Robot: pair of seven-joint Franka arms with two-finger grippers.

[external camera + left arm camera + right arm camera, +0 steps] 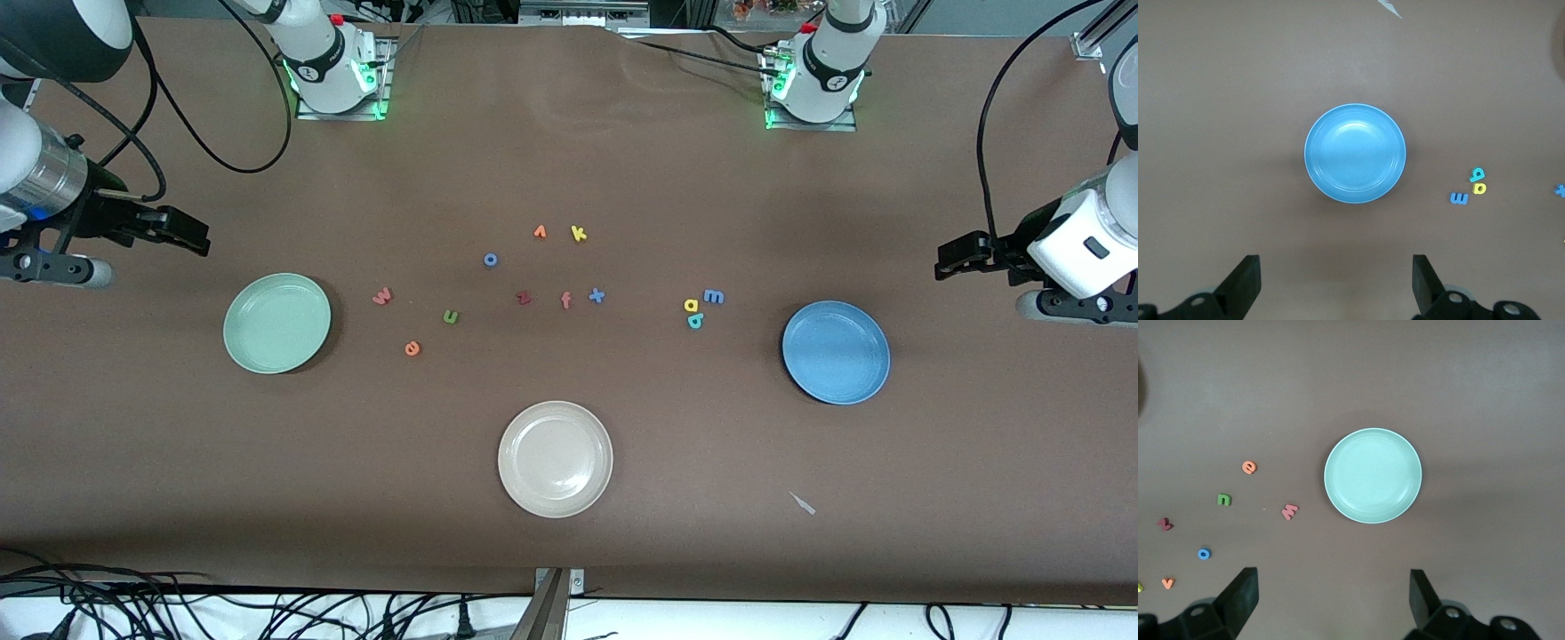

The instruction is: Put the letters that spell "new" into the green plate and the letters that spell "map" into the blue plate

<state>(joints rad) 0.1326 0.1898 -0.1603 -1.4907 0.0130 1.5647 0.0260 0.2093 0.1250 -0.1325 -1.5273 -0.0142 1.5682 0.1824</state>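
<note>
Front view: brown bench (569, 160) with green plate (276, 323) toward the right arm's end, blue plate (836, 352) toward the left arm's end, cream-white plate (555, 459) between them and nearest the camera. Pink w (382, 296), green n (451, 316) and orange e (412, 348) lying loose on the bench beside the green plate, none in it. Blue m (713, 296), yellow a (691, 306) and teal p (694, 321) clustered close together just beside the blue plate, none in it. Spare letters mid-bench: blue o (490, 260), orange v-like letter (540, 232), yellow k (579, 234), dark red letter (524, 298), salmon f (565, 300), blue x (597, 295). Right gripper (182, 233) raised at its own end of the bench, left gripper (956, 258) raised at the other end, both waiting. Left wrist view: blue plate bare at centre, black fingers (1245, 283) spread wide apart with nothing between them, m, a, p off to one side. Right wrist view: green plate bare at centre, fingers (1243, 599) likewise wide apart and holding nothing, e, n, w scattered nearby.
</note>
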